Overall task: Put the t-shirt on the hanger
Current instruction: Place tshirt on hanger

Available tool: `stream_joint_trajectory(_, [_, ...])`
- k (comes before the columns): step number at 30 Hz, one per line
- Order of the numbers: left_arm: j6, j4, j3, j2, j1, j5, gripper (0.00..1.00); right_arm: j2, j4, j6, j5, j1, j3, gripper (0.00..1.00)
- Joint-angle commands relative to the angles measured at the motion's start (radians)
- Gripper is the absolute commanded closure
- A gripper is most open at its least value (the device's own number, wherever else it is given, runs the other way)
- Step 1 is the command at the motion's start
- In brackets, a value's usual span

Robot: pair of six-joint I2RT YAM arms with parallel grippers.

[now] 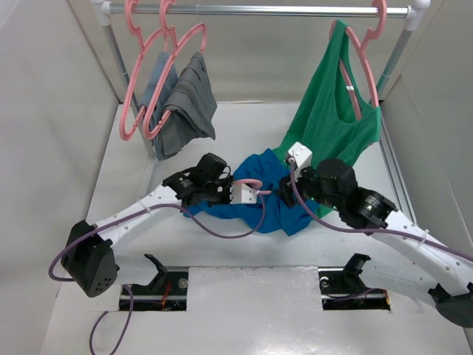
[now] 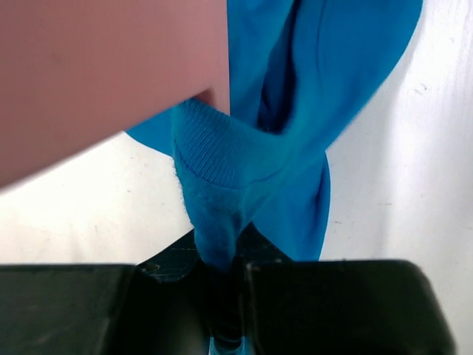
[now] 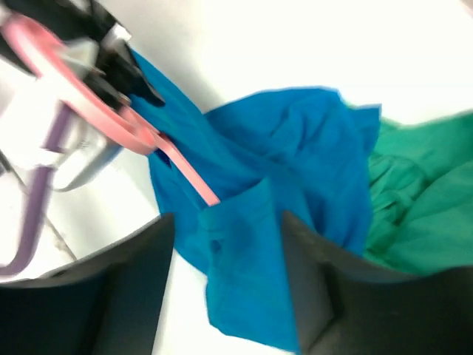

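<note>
While the rail [image 1: 259, 10] up back carried the green tank top [image 1: 332, 111], the table [image 1: 244, 126] had the t-shirt [image 1: 273, 203] bunched in the middle between both arms, its right edge against that green hem. The hanger [image 3: 111, 122] ran partway inside the blue cloth with its hook sticking out toward the left arm, so I'd say it was being threaded through the neck. Left gripper [image 2: 225, 296] was pinched tight on the ribbed collar, probably to pin that opening. Right gripper [image 3: 225, 229] had its jaws apart over the fabric, holding nothing.
</note>
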Motion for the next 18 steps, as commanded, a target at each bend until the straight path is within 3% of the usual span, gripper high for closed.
stream_joint_trajectory(1, [0.060,0.015,0.007,-0.045,-0.009,0.013,1.00,-0.021,-0.113,-0.096,-0.050,0.006,0.107,0.33])
stream_joint_trajectory(5, [0.102,0.015,0.007,-0.045,-0.009,0.039,1.00,0.018,-0.197,-0.171,-0.135,0.006,0.191,0.28])
stream_joint_trajectory(11, [0.113,0.004,0.027,-0.065,-0.009,0.140,1.00,0.102,-0.099,-0.229,-0.317,0.006,0.147,0.29])
stream_joint_trajectory(16, [0.113,-0.007,0.027,-0.065,-0.009,0.165,1.00,0.177,-0.030,-0.239,-0.350,0.016,0.124,0.32])
stream_joint_trajectory(18, [0.113,-0.007,0.027,-0.074,-0.009,0.174,1.00,0.186,-0.010,-0.239,-0.295,0.016,0.115,0.33])
